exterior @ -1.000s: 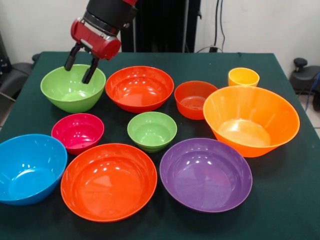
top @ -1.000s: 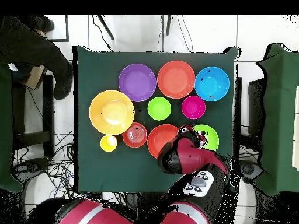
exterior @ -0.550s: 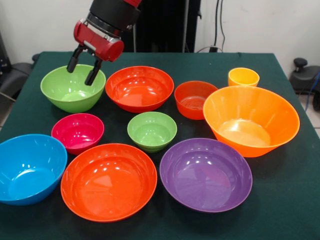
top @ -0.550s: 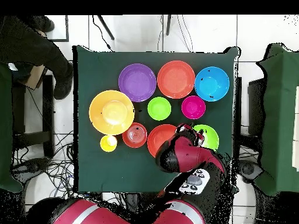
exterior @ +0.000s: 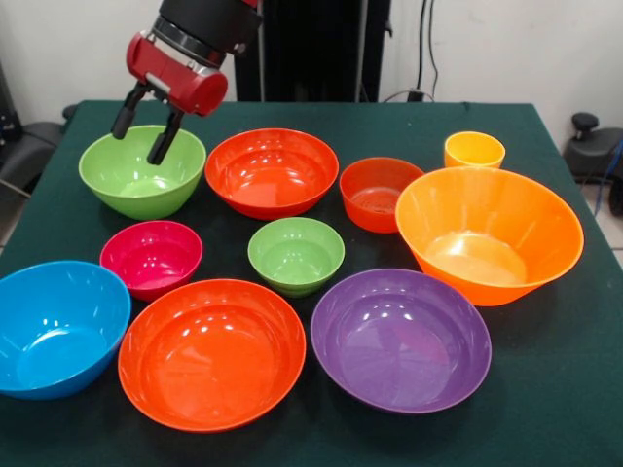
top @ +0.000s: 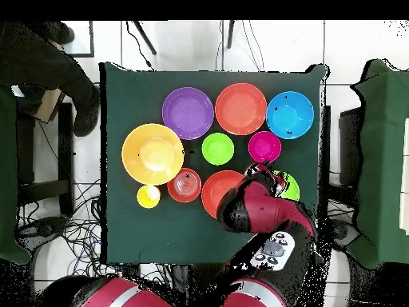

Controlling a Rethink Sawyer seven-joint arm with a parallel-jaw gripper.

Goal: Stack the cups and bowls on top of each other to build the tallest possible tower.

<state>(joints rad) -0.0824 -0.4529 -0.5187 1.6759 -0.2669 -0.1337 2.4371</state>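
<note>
No tower had been started: every vessel sat apart on the dark green cloth-covered table point(exterior: 545, 409). The large glossy orange plastic bowl point(exterior: 489, 232) stood empty, as did the wide red-orange plastic bowl point(exterior: 211, 352) and the medium lime green plastic bowl point(exterior: 141, 171). The small yellow-orange plastic tumbler point(exterior: 474, 150) stood just beside the orange bowl. The red and black gripper point(exterior: 142, 124) hung above the green bowl, fingers spread and holding nothing, probably lined up for a rim grasp. The overhead view hid most of that bowl under the arm; the front view showed it whole.
</note>
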